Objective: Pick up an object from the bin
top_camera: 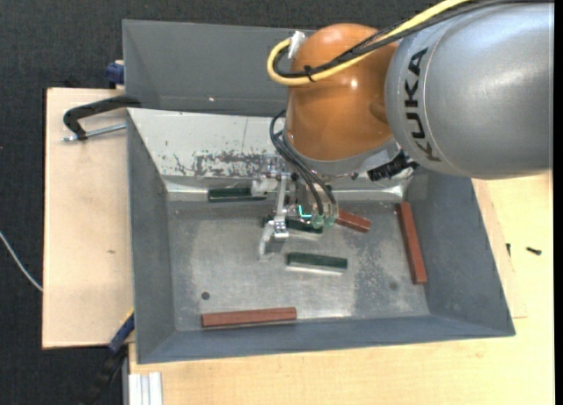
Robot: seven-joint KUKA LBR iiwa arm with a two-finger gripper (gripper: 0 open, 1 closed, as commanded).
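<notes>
Grey bin [148,245] is leaving the green bar [317,261] lying flat and clear of the walls. Your gripper [293,225] is hanging just behind that bar, and you cannot tell whether it is open or loaded.

**Legible markings.** One marking was recorded. The brand name "KUKA" [412,106] was printed in black capital letters on the rounded silver-grey metal link of the robot arm [479,77], close to the edge that adjoined the glossy orange cover [339,86]. The word was seen turned on its side, its letters stacked along that edge. No other text, number or sign could be read.
</notes>
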